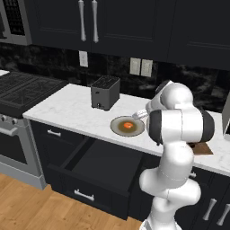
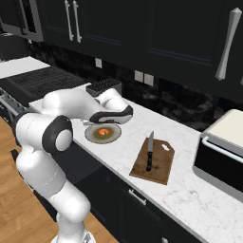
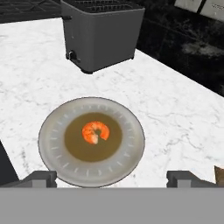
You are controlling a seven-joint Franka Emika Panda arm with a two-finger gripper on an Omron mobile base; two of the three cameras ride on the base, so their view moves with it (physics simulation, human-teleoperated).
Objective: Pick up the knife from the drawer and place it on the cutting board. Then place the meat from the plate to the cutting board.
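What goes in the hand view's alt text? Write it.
A small orange-red lump of meat sits at the centre of a round grey-rimmed plate on a white marble counter, below the open end effector. A grey toaster stands behind.

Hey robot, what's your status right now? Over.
Tool open above plate. Knife on cutting board; meat on plate, not yet gripped. Toaster behind plate, path looks free. Over.

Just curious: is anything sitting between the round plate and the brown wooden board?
No. In the right base view, only bare white marble counter separates the round plate from the brown wooden cutting board.
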